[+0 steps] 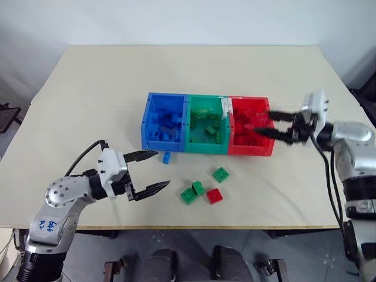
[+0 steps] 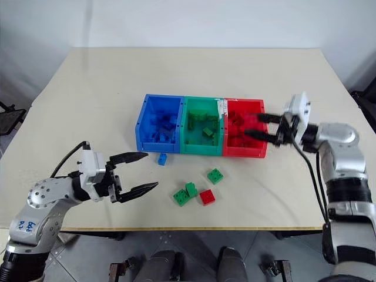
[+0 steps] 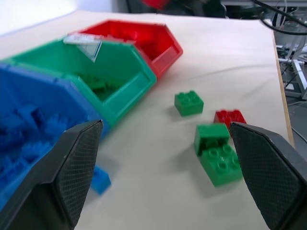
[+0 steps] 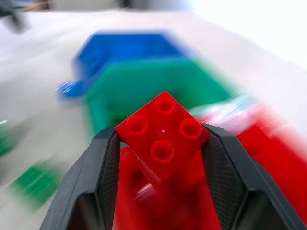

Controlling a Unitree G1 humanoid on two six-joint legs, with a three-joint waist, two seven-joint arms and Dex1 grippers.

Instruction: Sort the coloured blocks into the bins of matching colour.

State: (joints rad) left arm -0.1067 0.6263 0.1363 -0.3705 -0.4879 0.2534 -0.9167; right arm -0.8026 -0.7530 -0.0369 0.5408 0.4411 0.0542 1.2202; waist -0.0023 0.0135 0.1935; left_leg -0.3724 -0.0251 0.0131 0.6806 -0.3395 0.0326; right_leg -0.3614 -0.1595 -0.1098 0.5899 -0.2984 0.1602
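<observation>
In the right wrist view my right gripper [image 4: 160, 143] is shut on a red block [image 4: 163, 132], studs facing the camera. That gripper [image 1: 261, 122] hovers over the red bin [image 1: 249, 150], the right end of the joined row. The green bin [image 1: 205, 97] sits in the middle and the blue bin [image 1: 167, 94] on the left; all hold blocks. In front of the bins lie a small blue block [image 1: 167, 157], a green block [image 1: 221, 174], two touching green blocks [image 1: 192, 192] and a red block [image 1: 214, 195]. My left gripper [image 1: 163, 169] stands open and empty, left of these loose blocks.
The bins stand near the middle of a beige table [image 1: 88, 100]. The table's front edge [image 1: 194, 226] runs just below the loose blocks. A white label [image 1: 224, 106] sits on the wall between the green and red bins.
</observation>
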